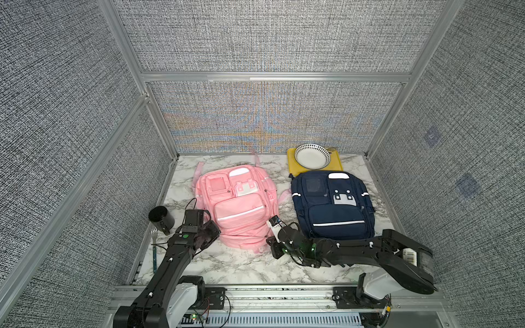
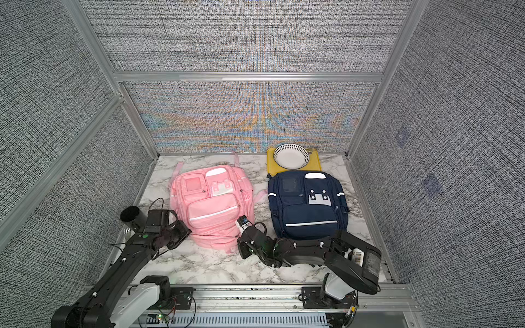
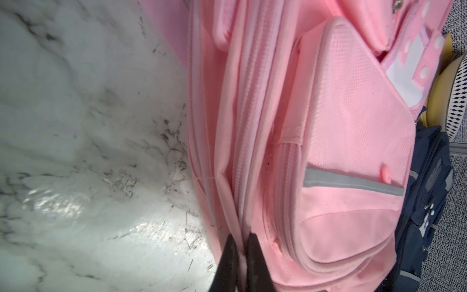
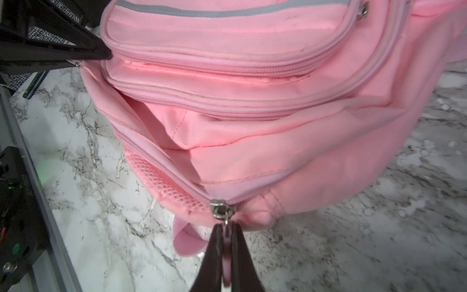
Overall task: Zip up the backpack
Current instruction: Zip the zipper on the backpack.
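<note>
A: Marble-patterned bench [image 1: 227,267] is stretching between grey woven walls [image 1: 270,42] in both top views. What is lying on it?

B: The pink backpack [image 1: 238,204] is lying flat, pockets upward, on the robot's left half, and a navy backpack [image 1: 332,207] is lying just beside it on the right. Behind the navy one a patterned bowl [image 1: 312,156] is resting on a yellow tray [image 1: 338,166]. A black cup [image 1: 161,217] is sitting near the bench's left edge with a fork [image 1: 154,233] just beside it.

A: And the arms?

B: The left arm [image 1: 176,255] is reaching to the pink backpack's near left corner. The right arm [image 1: 349,250] is stretching across in front of the navy backpack to the pink one's near right corner.

A: What is the left wrist view showing?

B: The left end effector [image 3: 242,237] is pinching a ridge of piping [image 3: 240,215] on the pink backpack's side wall, its fingers [image 3: 228,255] standing almost together with pink fabric between them. The front pocket [image 3: 358,121], with its grey reflective strip [image 3: 353,184], is bulging nearby.

A: And the right wrist view?

B: The right end effector [image 4: 227,228] is clamping the zipper pull [image 4: 227,231], fingers closed on the tab. The silver slider [image 4: 220,207] is sitting just ahead of the fingertips, on the main zipper [image 4: 177,174] along the pink backpack's near edge. From the slider toward the left end effector the zipper is running in one closed line, with pink mesh [image 4: 161,182] showing below it. Past the slider the other way, I cannot tell whether the teeth are meeting. The left end effector's tips are touching the backpack's corner at the far end of that closed stretch.
</note>
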